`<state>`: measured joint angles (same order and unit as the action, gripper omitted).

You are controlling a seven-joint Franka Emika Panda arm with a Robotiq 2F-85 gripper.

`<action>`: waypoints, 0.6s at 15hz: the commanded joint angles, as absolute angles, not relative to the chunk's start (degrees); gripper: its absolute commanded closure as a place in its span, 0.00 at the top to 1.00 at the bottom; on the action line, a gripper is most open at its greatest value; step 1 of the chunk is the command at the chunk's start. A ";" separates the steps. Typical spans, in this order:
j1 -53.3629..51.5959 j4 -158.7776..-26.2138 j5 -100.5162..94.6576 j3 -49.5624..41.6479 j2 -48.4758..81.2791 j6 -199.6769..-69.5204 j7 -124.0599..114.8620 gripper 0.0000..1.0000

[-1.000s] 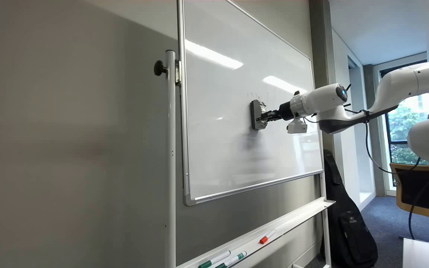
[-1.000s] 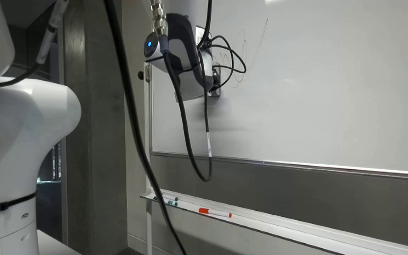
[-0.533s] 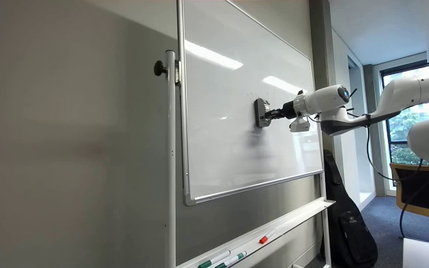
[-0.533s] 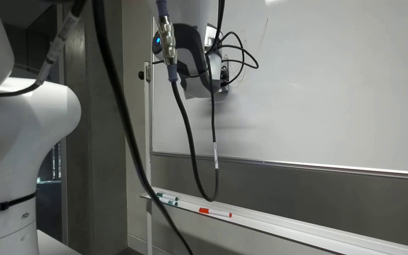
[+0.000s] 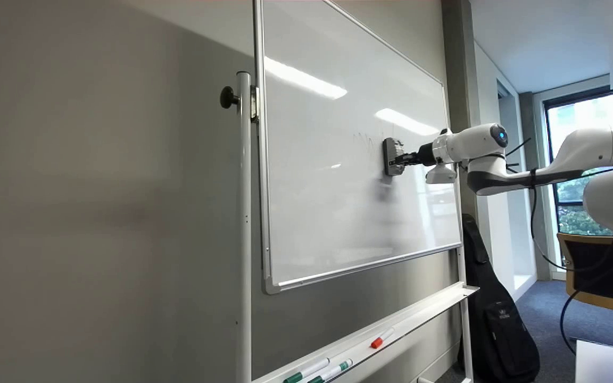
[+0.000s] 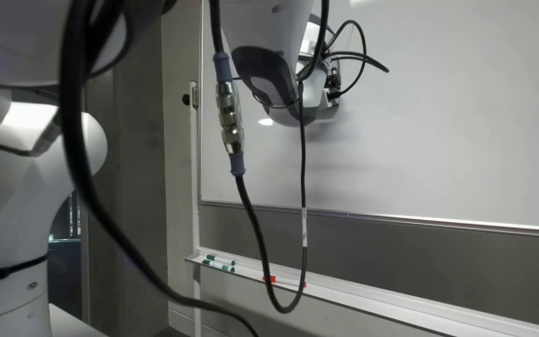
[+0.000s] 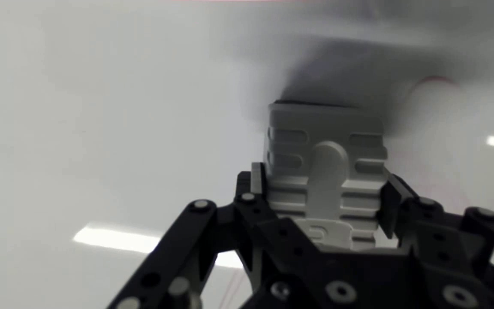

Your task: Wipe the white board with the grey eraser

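Since the earlier frames the pale grey, ribbed, plastic-looking rectangular eraser [image 5: 393,150] has moved right and slightly up, taking the black two-fingered tool [image 7: 324,186] and white jointed arm [image 5: 471,146] along. Left to right: left stretch of the glossy white silver-framed board [image 5: 317,223], no ink I can make out. Next, faint thin scribbles [image 5: 365,139], left of the eraser. Wrist view also shows pale reddish strokes [image 7: 435,79] near it. My read: wiping underway, not finished; those traces are left, and what the eraser hides can't be told. Eraser is roughly mid-board, looks flat against it. Long axis about upright, dark face to the board, ribbed back outward. Tool reaches in from the right, clamped on the eraser's long sides.
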<state>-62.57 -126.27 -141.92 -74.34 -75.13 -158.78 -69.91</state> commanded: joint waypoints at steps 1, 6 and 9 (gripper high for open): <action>-65.44 -120.17 -140.13 -74.53 -78.62 -154.78 -63.48 0.38; -67.37 -119.96 -139.63 -72.70 -82.29 -152.20 -59.00 0.38; -68.83 -121.49 -139.82 -71.71 -83.19 -150.05 -58.09 0.38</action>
<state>-64.34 -122.46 -140.44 -73.53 -81.93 -154.50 -60.94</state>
